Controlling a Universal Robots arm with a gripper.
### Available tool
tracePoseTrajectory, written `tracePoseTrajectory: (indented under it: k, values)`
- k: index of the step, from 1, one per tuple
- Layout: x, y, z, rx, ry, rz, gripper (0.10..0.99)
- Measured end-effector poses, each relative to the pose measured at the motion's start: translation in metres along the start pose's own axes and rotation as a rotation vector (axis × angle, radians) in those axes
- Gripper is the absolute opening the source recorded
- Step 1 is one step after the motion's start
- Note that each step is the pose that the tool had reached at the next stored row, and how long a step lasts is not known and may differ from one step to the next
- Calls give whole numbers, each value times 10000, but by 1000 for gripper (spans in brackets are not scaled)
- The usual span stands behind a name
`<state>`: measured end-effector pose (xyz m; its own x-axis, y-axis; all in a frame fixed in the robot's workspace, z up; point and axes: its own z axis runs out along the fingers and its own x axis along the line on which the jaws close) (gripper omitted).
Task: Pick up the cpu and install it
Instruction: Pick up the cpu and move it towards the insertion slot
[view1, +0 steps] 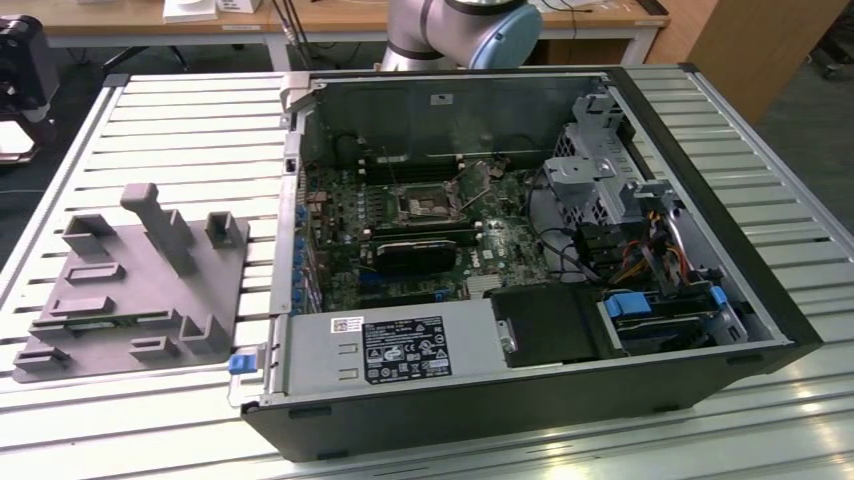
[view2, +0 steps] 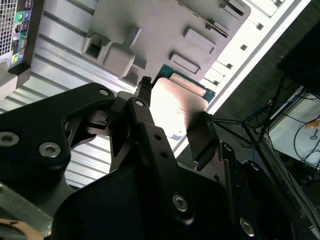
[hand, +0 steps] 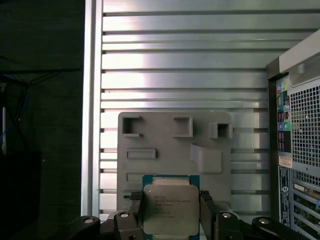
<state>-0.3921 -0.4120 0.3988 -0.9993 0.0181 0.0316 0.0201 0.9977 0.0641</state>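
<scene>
The black gripper (hand: 170, 199) grasps the small square silver-topped cpu (hand: 171, 210) over the grey plastic fixture block (hand: 170, 145). The block lies on the ribbed aluminium table (view1: 174, 120), to the exterior view's left of the open black computer case (view1: 534, 390). Wooden desks (view1: 334, 15) stand far beyond.

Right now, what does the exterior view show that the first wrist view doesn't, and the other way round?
Exterior view: the open inside of the computer case, with the motherboard, its socket, and the arm's base behind. First wrist view: the gripper shut on the cpu, with the grey fixture block beyond it, plus the case's rear ports. Both: the fixture block, the slatted table and the case.
</scene>
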Motion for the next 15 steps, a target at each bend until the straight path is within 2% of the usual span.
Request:
tracePoseTrajectory:
  k: [15]
  values:
    - [-114, 3, -3, -1, 0, 0, 537]
